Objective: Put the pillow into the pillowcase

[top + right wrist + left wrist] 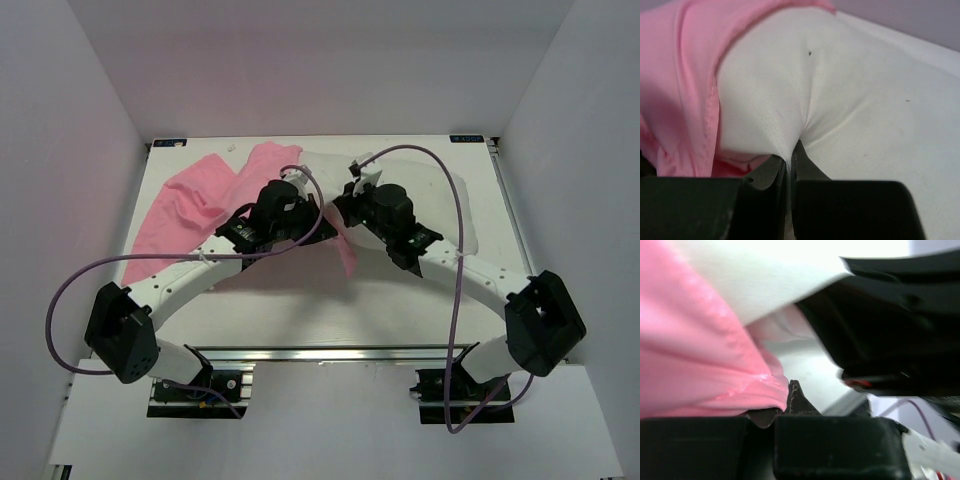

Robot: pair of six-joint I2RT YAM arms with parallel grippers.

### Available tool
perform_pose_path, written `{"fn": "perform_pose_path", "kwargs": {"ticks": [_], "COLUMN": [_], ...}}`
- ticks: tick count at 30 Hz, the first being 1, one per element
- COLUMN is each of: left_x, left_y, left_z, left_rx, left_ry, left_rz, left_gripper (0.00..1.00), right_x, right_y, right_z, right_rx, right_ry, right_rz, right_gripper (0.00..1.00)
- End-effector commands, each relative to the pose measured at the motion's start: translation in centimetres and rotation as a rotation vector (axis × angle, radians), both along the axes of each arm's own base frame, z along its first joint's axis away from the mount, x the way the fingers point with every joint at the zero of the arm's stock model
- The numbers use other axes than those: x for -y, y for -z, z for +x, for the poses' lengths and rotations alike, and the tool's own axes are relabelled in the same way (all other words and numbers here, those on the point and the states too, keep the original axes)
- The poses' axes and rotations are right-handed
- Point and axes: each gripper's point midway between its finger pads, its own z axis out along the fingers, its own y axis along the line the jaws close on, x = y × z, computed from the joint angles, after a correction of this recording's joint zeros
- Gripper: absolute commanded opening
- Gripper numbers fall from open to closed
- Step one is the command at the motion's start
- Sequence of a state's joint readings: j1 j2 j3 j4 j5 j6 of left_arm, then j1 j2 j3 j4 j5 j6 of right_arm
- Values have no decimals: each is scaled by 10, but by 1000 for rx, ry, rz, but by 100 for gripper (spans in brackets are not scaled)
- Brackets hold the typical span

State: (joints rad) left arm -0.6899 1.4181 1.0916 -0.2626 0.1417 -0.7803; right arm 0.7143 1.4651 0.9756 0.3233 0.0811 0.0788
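Note:
The pink pillowcase [205, 205] lies bunched at the back left of the table, its mouth drawn over the left end of the white pillow [440, 195]. My left gripper [308, 196] meets the pillowcase's edge at the middle. In the left wrist view this gripper [785, 402] is shut on a fold of the pillowcase [695, 350], with the pillow [790, 280] above it. My right gripper [348, 200] sits close beside the left one. In the right wrist view that gripper [790, 160] is shut on a pinch of the pillow [850, 100], and the pillowcase [680, 75] wraps the pillow's left side.
The white table [300, 300] has an aluminium rail [330, 352] along its near edge. White walls close in the back and both sides. The right arm's black body [890, 330] fills the right of the left wrist view, very near the left gripper.

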Motion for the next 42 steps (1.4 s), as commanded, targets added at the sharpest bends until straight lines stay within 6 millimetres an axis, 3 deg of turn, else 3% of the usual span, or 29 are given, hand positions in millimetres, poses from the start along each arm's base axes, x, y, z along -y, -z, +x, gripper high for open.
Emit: {"fn": "perform_pose_path", "kwargs": {"ticks": [1,4,6,8,9,12,16,17,18,20,21,22,23,24,26,27,29,30,31,33,35,36,37,38,40,41,42], "left_x": [24,36,40,45,46,47,33,28,22,7,2,-9,-16,-20,-36,-39,-50,-60,-67,-81,-98,-105,-119,-124,-144,-147,-154], "left_y": [-34,-26,-23,-21,-22,-24,-20,-23,-21,-12,-14,-8,-8,-22,-26,-42,-53,-59,-71,-81,-86,-85,-84,-83,-74,-84,-84], "left_z": [-28,-41,-45,-51,-52,-58,-65,-61,-60,-62,-62,-67,-66,-61,-64,-58,-54,-43,-37,-23,4,16,40,52,87,99,109], "left_rx": [35,-4,-22,-33,-34,-36,-61,-50,-41,-60,-49,-80,-78,-41,-51,-11,19,55,73,98,101,95,56,39,38,70,98], "left_ry": [147,222,234,257,260,274,257,225,222,182,183,173,159,154,128,104,57,-2,-48,-138,-238,-261,-305,-316,-351,-376,-357], "left_rz": [-72,-95,-97,-105,-110,-112,-48,-18,13,91,115,174,210,233,300,306,337,370,388,443,519,539,538,529,564,574,631], "left_gripper": [0,0,0,0,0,0,27,34,42,51,57,78,88,96,98,98,98,98,98,98,98,98,98,98,98,98,98], "right_x": [-10,-17,-28,-41,-49,-50,-47,-45,-42,-32,-28,-25,-21,-12,0,6,15,22,29,37,46,50,53,65,61,70,63], "right_y": [-94,-69,-30,-1,30,78,97,97,85,84,67,59,53,50,42,40,25,27,26,5,-4,-19,-25,-29,-49,-48,-61], "right_z": [-5,0,-1,-14,-27,-52,-89,-94,-97,-103,-105,-104,-105,-108,-109,-108,-104,-104,-103,-93,-86,-77,-73,-58,-46,-29,-25], "right_rx": [176,128,56,-7,-77,-200,-303,-311,-296,-307,-280,-256,-252,-268,-271,-273,-245,-251,-250,-187,-165,-123,-116,-117,-99,-100,-49], "right_ry": [50,113,113,79,64,70,-35,-47,-57,-50,-53,-53,-43,-29,0,14,29,31,43,52,74,72,79,118,45,60,-27], "right_rz": [326,284,233,215,195,171,179,179,198,172,194,185,184,154,98,79,52,9,-21,-60,-90,-99,-99,-91,-58,-58,-73], "right_gripper": [0,0,0,0,0,0,0,5,21,36,48,53,59,67,77,80,84,89,89,89,89,89,89,89,89,89,89]}}
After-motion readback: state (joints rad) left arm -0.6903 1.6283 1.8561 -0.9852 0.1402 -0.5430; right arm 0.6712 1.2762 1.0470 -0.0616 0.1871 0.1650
